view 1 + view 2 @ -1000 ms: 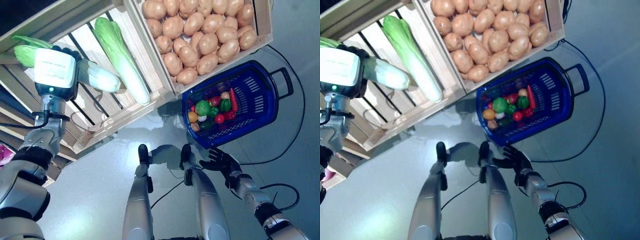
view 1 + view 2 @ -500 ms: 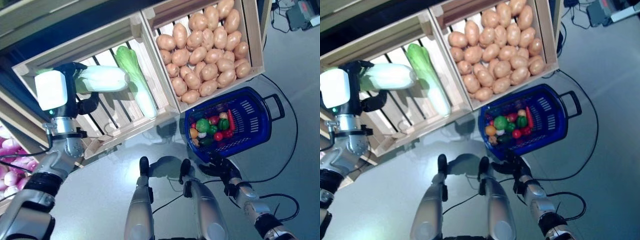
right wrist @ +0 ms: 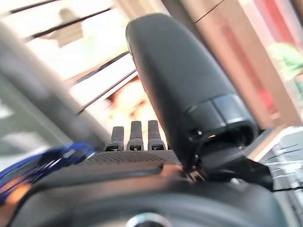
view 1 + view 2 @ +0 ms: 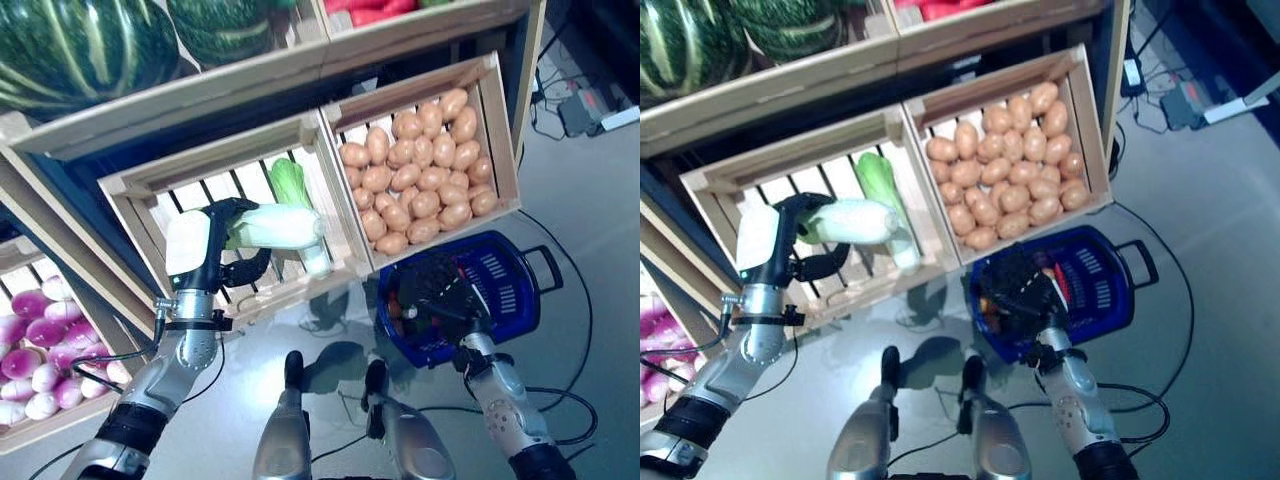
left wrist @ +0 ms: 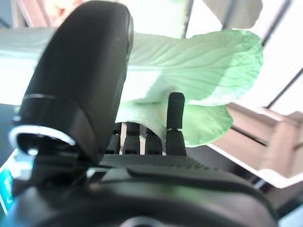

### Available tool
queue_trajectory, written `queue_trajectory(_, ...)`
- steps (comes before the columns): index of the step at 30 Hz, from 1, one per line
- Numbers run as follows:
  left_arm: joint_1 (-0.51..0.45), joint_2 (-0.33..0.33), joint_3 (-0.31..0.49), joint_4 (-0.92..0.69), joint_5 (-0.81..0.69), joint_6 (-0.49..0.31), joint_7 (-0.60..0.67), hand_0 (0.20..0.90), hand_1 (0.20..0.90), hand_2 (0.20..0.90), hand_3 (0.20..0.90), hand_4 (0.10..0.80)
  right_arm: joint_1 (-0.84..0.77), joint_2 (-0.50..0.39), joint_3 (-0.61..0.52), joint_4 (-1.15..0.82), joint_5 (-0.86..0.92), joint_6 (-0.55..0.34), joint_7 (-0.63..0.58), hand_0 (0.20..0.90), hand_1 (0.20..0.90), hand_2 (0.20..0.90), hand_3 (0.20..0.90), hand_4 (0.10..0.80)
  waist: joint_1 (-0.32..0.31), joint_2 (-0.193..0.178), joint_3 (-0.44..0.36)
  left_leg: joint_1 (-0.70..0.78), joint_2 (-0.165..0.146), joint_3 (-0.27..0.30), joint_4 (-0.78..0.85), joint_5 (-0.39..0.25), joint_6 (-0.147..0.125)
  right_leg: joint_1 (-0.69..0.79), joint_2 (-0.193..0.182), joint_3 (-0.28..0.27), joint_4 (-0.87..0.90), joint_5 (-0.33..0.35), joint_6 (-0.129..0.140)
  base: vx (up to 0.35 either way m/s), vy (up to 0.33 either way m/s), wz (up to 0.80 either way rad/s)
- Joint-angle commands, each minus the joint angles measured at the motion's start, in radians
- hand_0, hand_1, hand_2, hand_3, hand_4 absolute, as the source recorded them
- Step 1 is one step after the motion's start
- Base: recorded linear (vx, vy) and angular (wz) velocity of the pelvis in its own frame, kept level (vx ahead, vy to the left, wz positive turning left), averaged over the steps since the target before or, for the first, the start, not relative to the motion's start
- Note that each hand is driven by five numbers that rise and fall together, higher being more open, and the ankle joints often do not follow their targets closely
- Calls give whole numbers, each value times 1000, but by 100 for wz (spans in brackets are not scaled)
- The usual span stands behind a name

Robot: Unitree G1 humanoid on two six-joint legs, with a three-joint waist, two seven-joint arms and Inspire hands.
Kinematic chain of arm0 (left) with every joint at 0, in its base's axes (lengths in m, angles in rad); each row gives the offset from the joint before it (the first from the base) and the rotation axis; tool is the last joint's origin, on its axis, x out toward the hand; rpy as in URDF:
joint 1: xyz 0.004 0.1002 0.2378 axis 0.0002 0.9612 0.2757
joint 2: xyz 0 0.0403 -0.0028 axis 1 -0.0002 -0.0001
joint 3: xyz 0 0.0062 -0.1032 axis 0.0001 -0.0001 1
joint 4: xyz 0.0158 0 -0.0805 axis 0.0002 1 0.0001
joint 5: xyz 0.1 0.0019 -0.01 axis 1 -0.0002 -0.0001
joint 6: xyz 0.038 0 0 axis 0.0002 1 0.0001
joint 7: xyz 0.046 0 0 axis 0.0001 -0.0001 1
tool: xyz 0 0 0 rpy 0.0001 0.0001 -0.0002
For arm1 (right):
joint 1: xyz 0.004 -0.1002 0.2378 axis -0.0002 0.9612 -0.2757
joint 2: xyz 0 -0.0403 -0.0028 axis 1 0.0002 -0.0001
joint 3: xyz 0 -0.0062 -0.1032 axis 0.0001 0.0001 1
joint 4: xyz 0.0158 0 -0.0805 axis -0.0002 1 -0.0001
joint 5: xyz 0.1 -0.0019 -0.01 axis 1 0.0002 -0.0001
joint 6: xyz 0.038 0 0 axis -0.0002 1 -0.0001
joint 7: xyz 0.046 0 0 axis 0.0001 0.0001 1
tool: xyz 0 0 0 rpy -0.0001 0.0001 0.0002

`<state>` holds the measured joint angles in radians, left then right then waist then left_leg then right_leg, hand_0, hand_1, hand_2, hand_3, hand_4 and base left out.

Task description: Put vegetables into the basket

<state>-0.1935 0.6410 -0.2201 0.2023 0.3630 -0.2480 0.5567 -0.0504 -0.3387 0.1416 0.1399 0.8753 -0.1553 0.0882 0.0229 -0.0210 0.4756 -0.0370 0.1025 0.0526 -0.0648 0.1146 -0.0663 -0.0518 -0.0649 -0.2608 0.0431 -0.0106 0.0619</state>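
Observation:
My left hand [image 4: 222,228] is shut on a pale green napa cabbage [image 4: 277,226], held level in front of the slatted wooden crate [image 4: 150,205]. Its wrist view shows the thumb [image 5: 80,71] and fingers [image 5: 174,124] curled round the cabbage's leaves [image 5: 199,61]. A second cabbage [image 4: 293,187] lies in that crate just behind. The blue basket [image 4: 505,300] stands on the floor at the right with several small vegetables inside, mostly hidden. My right hand [image 4: 437,290] hovers open in front of the basket, empty.
A crate of potatoes [image 4: 420,185] sits right of the cabbage crate, just above the basket. Striped green melons [image 4: 85,45] fill the shelf above. Purple-and-white turnips [image 4: 30,345] lie in a low crate at the left. Grey floor lies below.
The camera has tilted up, showing more shelves. My left hand has carried the cabbage rightward out over the crate's front. My right hand has risen in front of the basket.

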Motion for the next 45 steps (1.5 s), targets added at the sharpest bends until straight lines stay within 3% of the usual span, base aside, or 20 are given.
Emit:
queue_trajectory(1,5,-28,29,-57,-74,-104,-69,300,300,300,300,400,27,-34,-19,-145,45,-47,86,900,900,900,900,800,-9,-15,-224,-11,-13,9,32,-49,-32,86,-43,-6,-49,14,27,120,2,5)
queue_trajectory(8,-22,-59,-47,-36,-178,-37,-217,300,300,300,300,400,-44,-56,26,-218,43,35,47,900,900,900,900,800,7,-9,-291,64,-21,-7,-22,-62,-30,159,-46,-5,-110,34,39,85,-8,7)
queue_trajectory(25,-47,-163,-108,-58,-549,126,-426,300,300,300,300,400,-172,3,107,-233,0,3,-41,900,900,900,900,800,25,-6,-360,116,-29,-13,-22,-105,-16,191,-60,-11,-130,43,52,6,-2,1)
queue_trajectory(34,-40,-191,-129,-77,-648,203,-492,300,300,300,300,400,-199,25,130,-207,-53,-11,-73,900,900,900,900,800,30,-8,-379,124,-31,-15,-22,-114,-11,188,-66,-2,-130,46,60,0,0,0)
queue_trajectory(45,-52,-193,-154,-85,-641,266,-511,300,300,300,300,400,-241,15,152,-111,-140,10,-177,900,900,900,900,800,33,-8,-391,122,-33,-13,-22,-116,-5,177,-72,9,-130,54,67,0,0,0)
